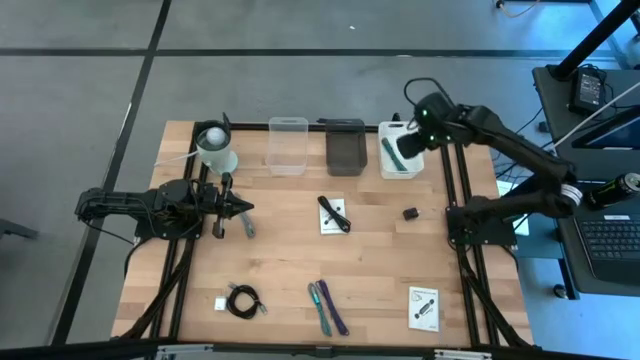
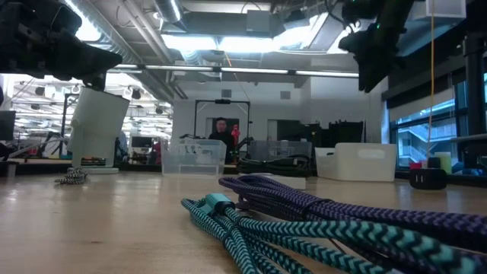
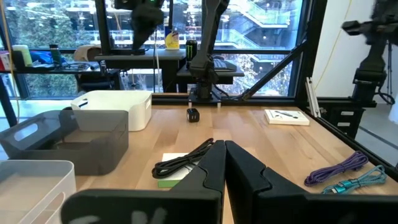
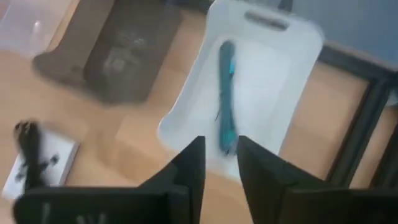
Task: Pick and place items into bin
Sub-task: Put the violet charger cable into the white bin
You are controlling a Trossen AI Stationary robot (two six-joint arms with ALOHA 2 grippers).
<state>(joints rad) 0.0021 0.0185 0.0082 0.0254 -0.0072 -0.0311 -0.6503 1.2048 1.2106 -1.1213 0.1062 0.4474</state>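
The right hand hovered above the white plastic bin at the far edge of the wooden counter, its fingers slightly parted and empty. A teal braided cable lay inside that bin. The left hand rested closed over the counter's left side, holding nothing. Purple and teal braided cables and a black coiled cable lay near the front edge.

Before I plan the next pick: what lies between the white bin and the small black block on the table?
Nothing: in the high view, only bare wood separates the white bin from the small black block.
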